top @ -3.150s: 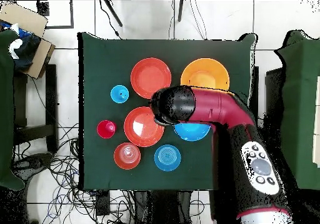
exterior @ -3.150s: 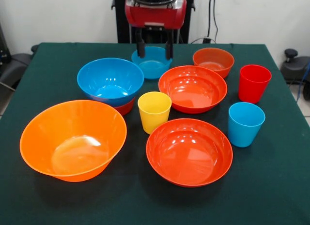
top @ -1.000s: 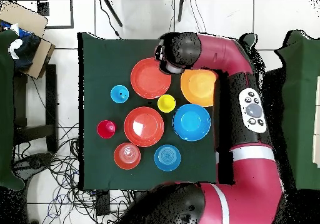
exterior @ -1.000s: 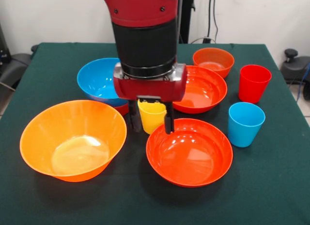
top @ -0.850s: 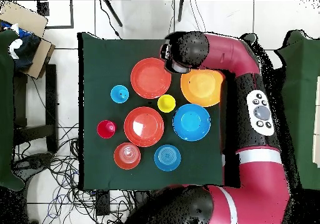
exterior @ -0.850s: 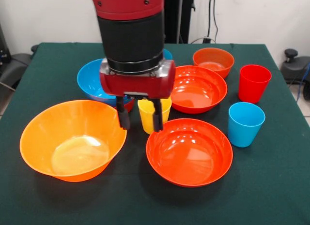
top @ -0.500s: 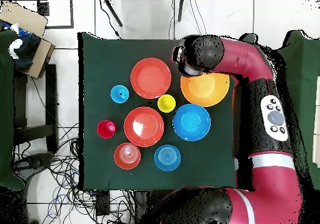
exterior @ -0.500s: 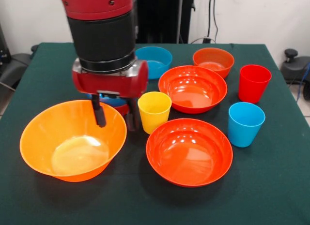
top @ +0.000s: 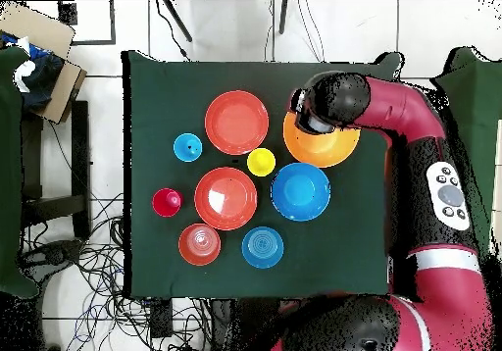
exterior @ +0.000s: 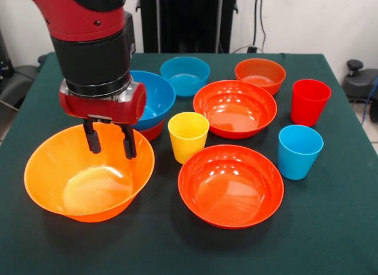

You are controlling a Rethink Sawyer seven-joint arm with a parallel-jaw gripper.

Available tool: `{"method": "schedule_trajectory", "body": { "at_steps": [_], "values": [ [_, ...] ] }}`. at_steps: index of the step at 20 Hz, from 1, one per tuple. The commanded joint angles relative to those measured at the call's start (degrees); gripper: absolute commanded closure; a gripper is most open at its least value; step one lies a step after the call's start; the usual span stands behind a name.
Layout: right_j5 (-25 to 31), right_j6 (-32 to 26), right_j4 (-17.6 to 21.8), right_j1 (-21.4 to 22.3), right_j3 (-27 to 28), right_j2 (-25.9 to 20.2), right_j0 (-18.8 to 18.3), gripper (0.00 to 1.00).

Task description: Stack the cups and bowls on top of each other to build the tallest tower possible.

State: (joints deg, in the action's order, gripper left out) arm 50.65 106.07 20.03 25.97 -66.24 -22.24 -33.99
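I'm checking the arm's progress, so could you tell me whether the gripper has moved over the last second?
Yes. In the front view the gripper has shifted left, from in front of the yellow cup to above the big orange bowl.

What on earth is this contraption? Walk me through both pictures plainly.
It is a robot arm, red and black, working at a green table. One picture faces it across the table; the other looks straight down from above.

Its grasping tool hangs open and empty over the huge orange bowl.

Also on the table: a large blue bowl resting on a small red-orange bowl, a small blue bowl, two wide red-orange bowls, another small red-orange bowl, and three cups: yellow, light blue, red. Apart from that one pair, nothing is stacked.
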Motion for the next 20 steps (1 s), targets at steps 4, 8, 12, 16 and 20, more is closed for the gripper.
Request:
{"method": "schedule_trajectory", "body": {
  "at_steps": [4, 8, 12, 16, 20],
  "values": [
    [-5.20, -15.83, 5.91, -5.14, -6.29, -5.67, -0.92, 0.00],
    [-4.34, -14.70, 5.61, -3.97, -6.70, -6.38, -0.59, 0.00],
    [-1.75, -14.45, 4.70, -2.88, -5.78, -7.12, 0.12, 0.00],
    [0.20, -13.95, 4.17, -1.81, -5.53, -7.87, 0.49, 0.00],
    [1.23, -13.58, 4.10, -1.79, -5.02, -8.38, 0.74, 0.00]
  ]
}}
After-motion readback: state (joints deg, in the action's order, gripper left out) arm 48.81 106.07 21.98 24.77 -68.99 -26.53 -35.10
